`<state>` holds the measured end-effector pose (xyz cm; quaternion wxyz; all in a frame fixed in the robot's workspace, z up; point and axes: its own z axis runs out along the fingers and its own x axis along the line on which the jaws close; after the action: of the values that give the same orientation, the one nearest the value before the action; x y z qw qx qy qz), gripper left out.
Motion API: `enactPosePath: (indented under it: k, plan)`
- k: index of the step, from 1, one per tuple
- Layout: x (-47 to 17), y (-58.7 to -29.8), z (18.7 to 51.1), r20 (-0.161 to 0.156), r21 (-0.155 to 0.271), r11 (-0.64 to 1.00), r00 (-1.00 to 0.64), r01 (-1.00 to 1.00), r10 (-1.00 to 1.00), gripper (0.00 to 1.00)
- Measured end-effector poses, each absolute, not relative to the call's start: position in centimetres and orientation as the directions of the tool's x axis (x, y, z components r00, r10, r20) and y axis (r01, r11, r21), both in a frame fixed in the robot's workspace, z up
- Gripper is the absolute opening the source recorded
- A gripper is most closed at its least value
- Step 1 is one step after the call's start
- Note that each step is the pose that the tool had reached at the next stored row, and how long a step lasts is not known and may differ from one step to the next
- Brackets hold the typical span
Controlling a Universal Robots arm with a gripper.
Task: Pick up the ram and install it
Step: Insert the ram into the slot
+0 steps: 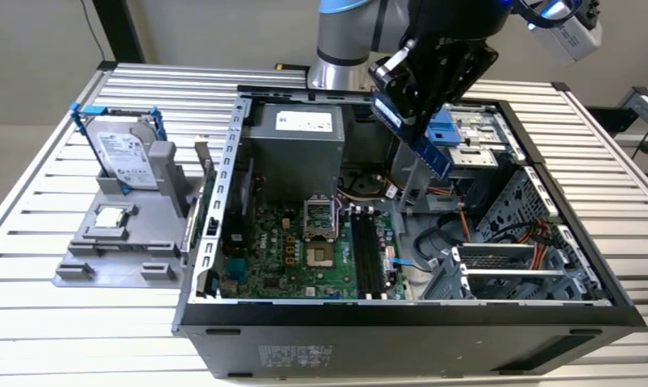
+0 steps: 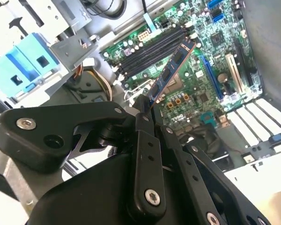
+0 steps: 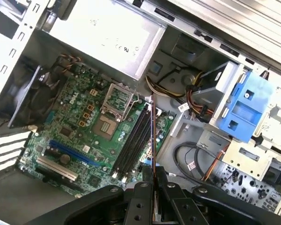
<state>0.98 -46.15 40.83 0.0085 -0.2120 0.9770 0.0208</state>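
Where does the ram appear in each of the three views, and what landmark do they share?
Exterior view: ram tilted in the jaws, above the case.
Second wrist view: slanting over the motherboard.
First wrist view: edge-on, alongside the black slots.
Landmark: black slots.

The gripper points straight down, pinching the ram (image 1: 429, 149).

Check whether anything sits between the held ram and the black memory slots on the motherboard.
Nothing visible does. The tool is shut on the ram above the open case, and in both wrist views the space from the ram down to the black slots is open.
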Motion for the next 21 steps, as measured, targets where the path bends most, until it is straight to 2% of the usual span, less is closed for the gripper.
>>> enactPosePath:
  k: [21]
  plan:
    - [0.98,-46.16,40.83,-0.025,0.037,0.99,-0.99,-0.138,-0.138,0.0]
